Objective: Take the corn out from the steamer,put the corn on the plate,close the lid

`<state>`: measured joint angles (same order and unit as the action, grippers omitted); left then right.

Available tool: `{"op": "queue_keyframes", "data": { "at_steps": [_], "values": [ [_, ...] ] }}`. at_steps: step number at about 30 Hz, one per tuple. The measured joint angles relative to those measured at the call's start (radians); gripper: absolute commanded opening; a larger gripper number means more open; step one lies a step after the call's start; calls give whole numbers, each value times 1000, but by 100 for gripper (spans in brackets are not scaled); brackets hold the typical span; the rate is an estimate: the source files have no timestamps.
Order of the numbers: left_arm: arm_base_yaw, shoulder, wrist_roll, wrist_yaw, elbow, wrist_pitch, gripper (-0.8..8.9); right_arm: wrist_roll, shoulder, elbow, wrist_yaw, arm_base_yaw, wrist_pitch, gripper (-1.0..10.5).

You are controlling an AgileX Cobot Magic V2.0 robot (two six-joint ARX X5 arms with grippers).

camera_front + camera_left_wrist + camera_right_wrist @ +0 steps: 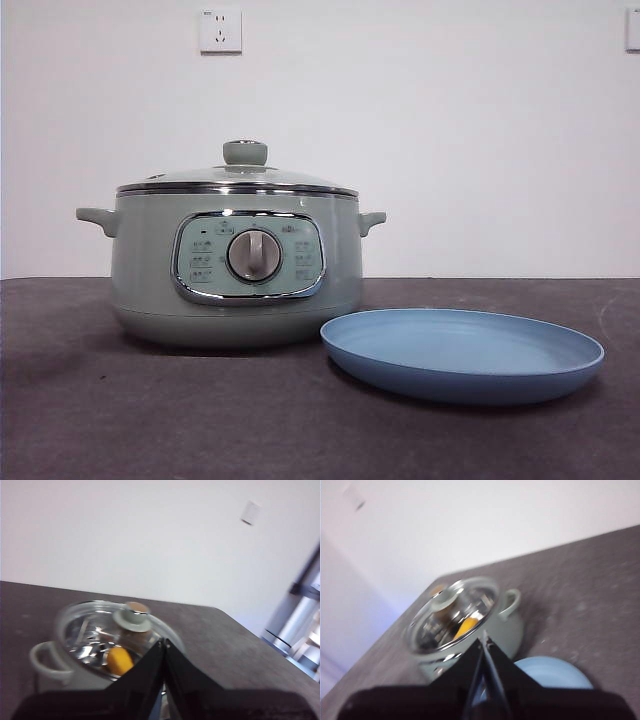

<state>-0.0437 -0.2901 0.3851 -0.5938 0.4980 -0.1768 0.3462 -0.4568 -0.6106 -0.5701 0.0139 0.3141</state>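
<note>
Glossy steamer [160,270] with chrome-rimmed glass lid [237,180]; matt plate [462,356]; dark, speckled matt table [120,420].

The steamer [236,270] stands on the table [120,420], left of centre in the front view, with the lid [238,180] seated on its rim. The corn [119,660] lies inside the steamer, under the lid. The plate [462,353] rests on the table just beside the steamer, to its right and nearer the camera.
</note>
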Motion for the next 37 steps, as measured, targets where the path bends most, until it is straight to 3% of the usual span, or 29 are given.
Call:
{"op": "queue_keyframes", "data": {
  "at_steps": [6,13,19,24,26,29,30,37],
  "values": [
    [0,-158,-51,-105,179,-135,-7,-170,-223,-264,-57,46,251,-11],
    [0,-314,-201,-123,375,-396,-7,-352,-415,-473,-57,109,478,-11],
    [0,-381,-330,-123,488,-576,-7,-433,-493,-541,-56,173,560,-11],
    [0,-391,-367,-121,497,-587,11,-448,-500,-541,-57,208,561,39],
    [0,-391,-369,-121,497,-587,134,-449,-499,-541,-57,209,561,200],
    [0,-391,-371,-121,497,-585,509,-447,-499,-541,-56,209,561,477],
    [0,-391,-371,-121,497,-580,560,-447,-499,-541,-56,209,561,543],
    [0,-391,-375,-120,497,-533,562,-447,-499,-541,-56,209,561,568]
  ]
}}
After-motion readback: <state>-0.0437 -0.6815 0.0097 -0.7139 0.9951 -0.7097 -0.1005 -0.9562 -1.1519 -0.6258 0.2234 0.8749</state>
